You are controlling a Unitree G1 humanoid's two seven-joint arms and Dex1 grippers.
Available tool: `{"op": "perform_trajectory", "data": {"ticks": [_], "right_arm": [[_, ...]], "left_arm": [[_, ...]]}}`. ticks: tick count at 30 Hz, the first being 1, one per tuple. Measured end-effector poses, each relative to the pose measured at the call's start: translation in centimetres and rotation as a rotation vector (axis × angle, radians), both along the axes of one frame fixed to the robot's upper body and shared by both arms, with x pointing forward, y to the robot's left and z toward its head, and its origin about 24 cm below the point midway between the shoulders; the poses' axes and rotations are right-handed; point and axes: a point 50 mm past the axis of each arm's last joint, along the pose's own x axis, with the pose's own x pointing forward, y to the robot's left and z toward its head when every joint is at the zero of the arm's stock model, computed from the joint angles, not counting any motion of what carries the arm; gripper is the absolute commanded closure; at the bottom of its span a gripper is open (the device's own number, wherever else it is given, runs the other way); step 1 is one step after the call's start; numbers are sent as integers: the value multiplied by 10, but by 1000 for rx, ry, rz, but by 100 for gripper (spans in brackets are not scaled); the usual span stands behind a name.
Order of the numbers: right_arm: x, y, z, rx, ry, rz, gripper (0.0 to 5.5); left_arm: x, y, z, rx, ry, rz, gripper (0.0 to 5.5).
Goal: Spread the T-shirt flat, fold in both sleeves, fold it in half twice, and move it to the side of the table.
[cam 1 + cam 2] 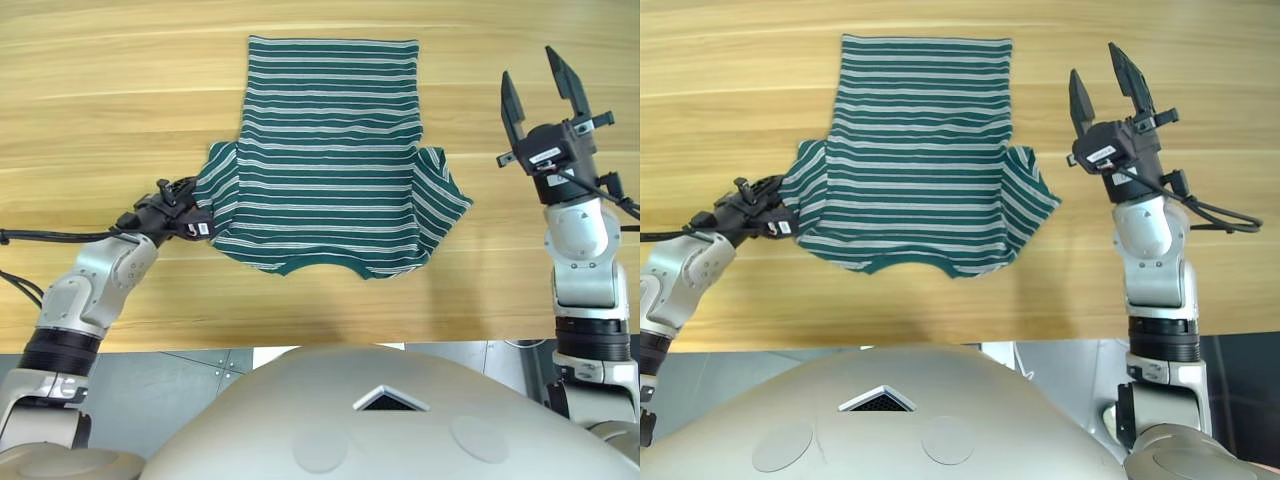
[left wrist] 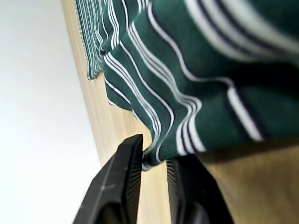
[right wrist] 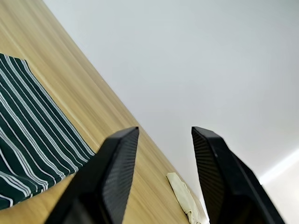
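The light wooden bench (image 1: 100,90) spreads wide before me. On its middle lies the dark green, white-striped cotton T-shirt (image 1: 330,150), spread out with its hem away from me, its collar toward me and a sleeve out to either side. My left end effector (image 1: 190,212) is clamped on the left sleeve's edge, low at the bench. My right end effector (image 1: 531,72) hovers off the shirt's right side, its fingers apart, touching nothing.

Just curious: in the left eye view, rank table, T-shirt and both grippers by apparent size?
Table, then T-shirt.
The right gripper looks larger than the left gripper, but viewing angle makes that unsure.
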Motion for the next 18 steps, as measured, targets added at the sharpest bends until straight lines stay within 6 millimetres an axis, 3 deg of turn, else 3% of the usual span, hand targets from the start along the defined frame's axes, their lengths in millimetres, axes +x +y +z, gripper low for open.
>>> {"op": "perform_trajectory", "data": {"ticks": [3, 10, 18], "right_arm": [[0, 0, 0, 0, 2, 0, 338], [-2, 0, -3, 0, 17, 1, 338], [-4, 0, -5, -3, 31, 5, 338]], "left_arm": [[3, 2, 2, 10, -21, 19, 547], [3, -1, 5, 3, -61, 13, 547], [1, -23, 5, -105, -116, -52, 547]]}}
